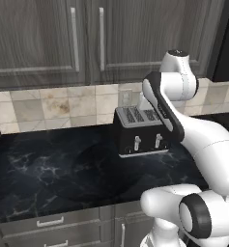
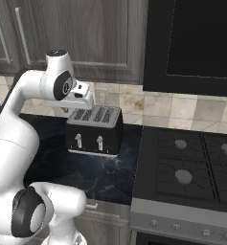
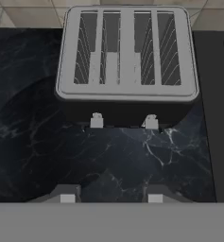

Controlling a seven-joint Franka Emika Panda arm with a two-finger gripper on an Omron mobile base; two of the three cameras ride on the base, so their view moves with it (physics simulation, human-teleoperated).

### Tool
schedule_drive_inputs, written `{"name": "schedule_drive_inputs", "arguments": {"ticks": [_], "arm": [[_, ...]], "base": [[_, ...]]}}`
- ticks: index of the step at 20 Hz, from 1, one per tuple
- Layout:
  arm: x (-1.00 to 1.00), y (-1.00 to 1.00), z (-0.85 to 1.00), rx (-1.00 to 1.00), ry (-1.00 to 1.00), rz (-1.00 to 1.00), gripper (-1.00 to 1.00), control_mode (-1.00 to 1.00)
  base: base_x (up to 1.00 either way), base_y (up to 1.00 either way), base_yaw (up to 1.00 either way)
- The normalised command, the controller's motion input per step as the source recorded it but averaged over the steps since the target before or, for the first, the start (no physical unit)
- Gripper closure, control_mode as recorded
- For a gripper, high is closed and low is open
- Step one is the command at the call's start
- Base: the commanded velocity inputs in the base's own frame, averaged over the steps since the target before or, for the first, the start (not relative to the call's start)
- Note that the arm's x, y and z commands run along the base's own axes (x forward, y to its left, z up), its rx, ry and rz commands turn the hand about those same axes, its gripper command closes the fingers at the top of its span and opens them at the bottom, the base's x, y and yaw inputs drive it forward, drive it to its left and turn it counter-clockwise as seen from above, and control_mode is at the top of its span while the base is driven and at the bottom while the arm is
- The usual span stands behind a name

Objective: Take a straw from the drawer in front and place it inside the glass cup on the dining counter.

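My gripper hangs open over the black marbled worktop, just in front of a toaster, with nothing between its fingertips. The hand sits just above the level of the toaster's top. Below the worktop's front edge is the drawer, dark grey woodgrain with a horizontal silver bar handle; it is shut. The straw is hidden. The glass cup and the dining counter are out of view.
A black toaster with a silver slotted top stands against the tiled backsplash. A black stove adjoins the worktop on the right. Tall cabinet doors hang above. A second drawer handle shows lower down.
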Motion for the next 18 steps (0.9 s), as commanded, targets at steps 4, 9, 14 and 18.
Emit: {"name": "schedule_drive_inputs", "arguments": {"ticks": [4,9,14,18], "arm": [[0.00,0.00,0.00,0.00,0.00,0.00,-1.00,1.00],[0.00,0.00,0.00,0.00,0.00,0.00,-1.00,1.00],[0.00,0.00,0.00,0.00,0.00,0.00,-1.00,1.00],[0.00,0.00,0.00,0.00,0.00,0.00,-1.00,1.00]], "base": [[0.00,0.00,0.00],[-0.01,0.00,0.00],[-0.79,0.01,0.05],[-1.00,0.00,0.07]]}}
